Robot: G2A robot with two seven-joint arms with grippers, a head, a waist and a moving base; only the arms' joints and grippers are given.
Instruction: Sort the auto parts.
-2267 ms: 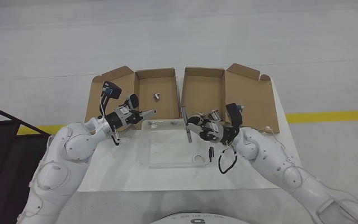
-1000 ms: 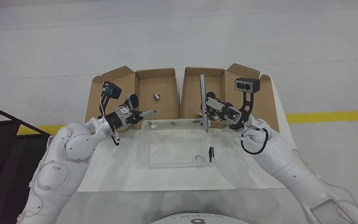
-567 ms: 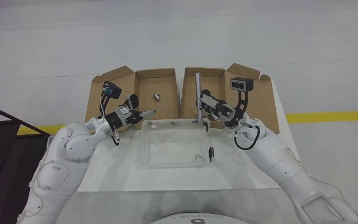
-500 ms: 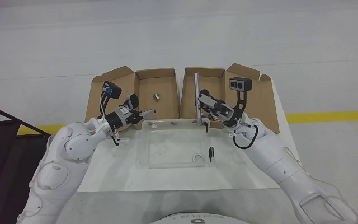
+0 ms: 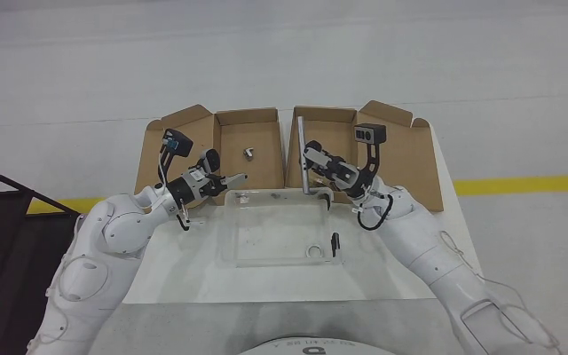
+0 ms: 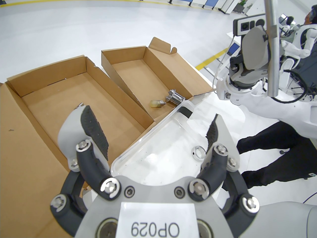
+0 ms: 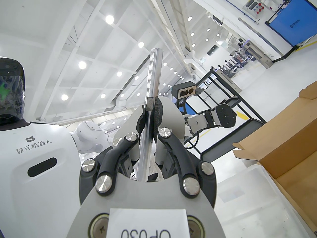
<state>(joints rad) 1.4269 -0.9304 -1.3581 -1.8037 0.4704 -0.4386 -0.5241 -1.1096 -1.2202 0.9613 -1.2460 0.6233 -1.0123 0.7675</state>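
My right gripper (image 5: 310, 166) is shut on a long metal rod (image 5: 303, 151), holding it above the near edge of the right cardboard box (image 5: 337, 133). In the right wrist view the rod (image 7: 154, 75) stands upright between the shut fingers (image 7: 158, 111). My left gripper (image 5: 234, 180) stays open and holds nothing, at the near edge of the left cardboard box (image 5: 257, 133); its pads (image 6: 95, 130) stand wide apart. That box holds a small metal part (image 5: 249, 153). A flanged metal part (image 6: 174, 97) and a yellowish part (image 6: 156, 103) lie in the right box (image 6: 133, 68).
A clear plastic tray (image 5: 266, 231) sits in front of the boxes, holding a metal ring (image 5: 312, 251) and a black part (image 5: 335, 242). The ring (image 6: 198, 152) lies near the tray's right side. Both boxes have raised flaps at their outer sides.
My right gripper has carried the rod up from the tray and over the right box, drifting left; the rod now stands more upright. The left arm has not moved.
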